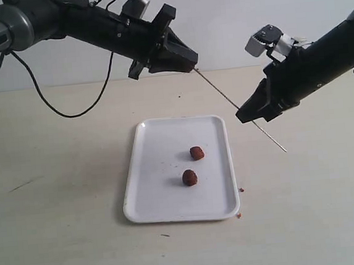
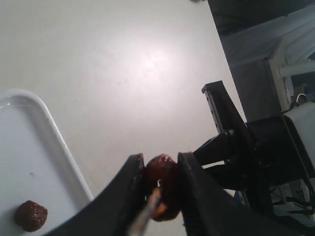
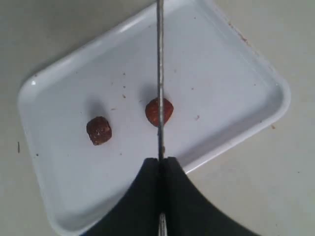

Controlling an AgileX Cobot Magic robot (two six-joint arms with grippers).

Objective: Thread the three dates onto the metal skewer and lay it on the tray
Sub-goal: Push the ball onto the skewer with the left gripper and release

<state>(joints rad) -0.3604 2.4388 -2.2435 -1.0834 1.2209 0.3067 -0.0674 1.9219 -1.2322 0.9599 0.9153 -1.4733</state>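
My left gripper is raised above the table, shut on one date; the skewer's tip has pierced that date between the fingers. The thin metal skewer slants from there down to my right gripper, which is shut on it, and its free end pokes out beyond toward the table. Two more dates lie on the white tray below. In the right wrist view these two dates rest on the tray under the skewer.
The tray sits on a pale tabletop with a few small crumbs by its right edge. A black cable droops from the left arm in a loop above the table at the back left. A white wall stands behind.
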